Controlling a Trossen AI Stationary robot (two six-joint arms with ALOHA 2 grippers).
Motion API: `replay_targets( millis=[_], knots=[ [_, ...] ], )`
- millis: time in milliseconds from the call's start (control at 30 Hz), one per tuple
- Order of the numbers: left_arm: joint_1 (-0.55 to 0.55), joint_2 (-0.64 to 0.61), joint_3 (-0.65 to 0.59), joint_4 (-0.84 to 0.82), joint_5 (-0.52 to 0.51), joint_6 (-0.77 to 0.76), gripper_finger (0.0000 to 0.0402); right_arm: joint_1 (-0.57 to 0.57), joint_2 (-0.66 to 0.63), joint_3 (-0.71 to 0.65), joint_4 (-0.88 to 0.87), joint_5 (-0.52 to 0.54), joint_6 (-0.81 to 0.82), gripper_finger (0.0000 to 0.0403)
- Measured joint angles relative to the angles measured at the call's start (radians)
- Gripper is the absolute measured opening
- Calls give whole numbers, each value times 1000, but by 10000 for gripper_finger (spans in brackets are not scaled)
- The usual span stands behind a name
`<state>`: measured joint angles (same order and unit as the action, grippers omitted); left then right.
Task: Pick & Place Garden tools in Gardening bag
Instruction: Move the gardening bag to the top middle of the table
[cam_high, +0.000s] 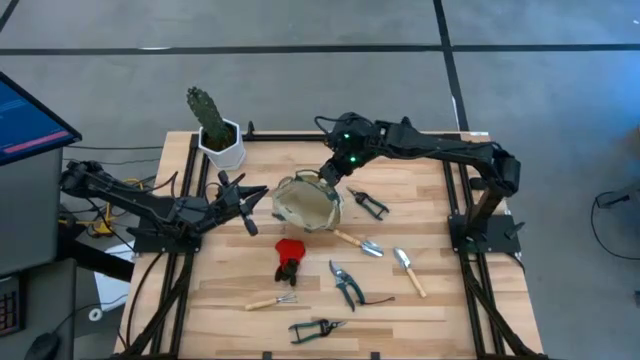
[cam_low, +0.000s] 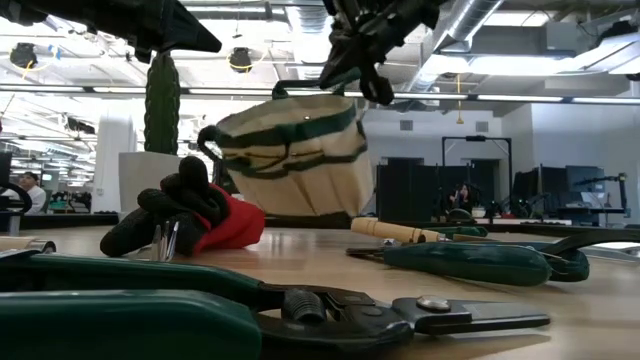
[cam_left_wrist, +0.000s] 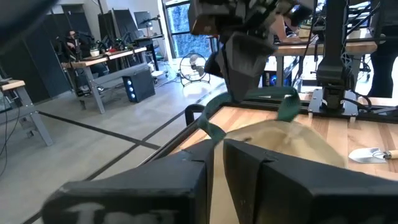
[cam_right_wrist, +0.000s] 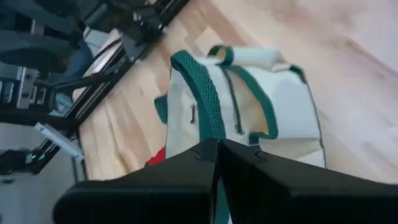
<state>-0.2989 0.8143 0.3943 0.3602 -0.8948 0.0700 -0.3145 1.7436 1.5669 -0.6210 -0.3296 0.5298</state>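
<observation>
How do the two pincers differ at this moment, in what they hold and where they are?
The right pincer is shut on the green strap of the gardening bag, above the bag's far rim. The left pincer holds nothing; it is beside the bag, on the bag's left, with its fingers nearly together. The right arm reaches in from the table's right, the left arm from its left. Both are dark two-finger pincers.

1. The high camera looked down at a slant on most of the wooden bench (cam_high: 430, 250).
2. The low camera sat at bench height, facing the room.
3. Both wrist cameras closely faced the beige canvas bag with green trim (cam_right_wrist: 261, 106).
</observation>
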Motion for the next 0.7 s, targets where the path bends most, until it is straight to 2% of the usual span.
replay_targets(
  millis=[200, 700],
  knots=[
    [0, 0, 0, 0, 0, 0, 25, -18, 47, 1, -27, -14, -21, 0],
    [0, 0, 0, 0, -4, 0, 25, -82, 45, 1, -74, 17, -95, 4]
  ],
)
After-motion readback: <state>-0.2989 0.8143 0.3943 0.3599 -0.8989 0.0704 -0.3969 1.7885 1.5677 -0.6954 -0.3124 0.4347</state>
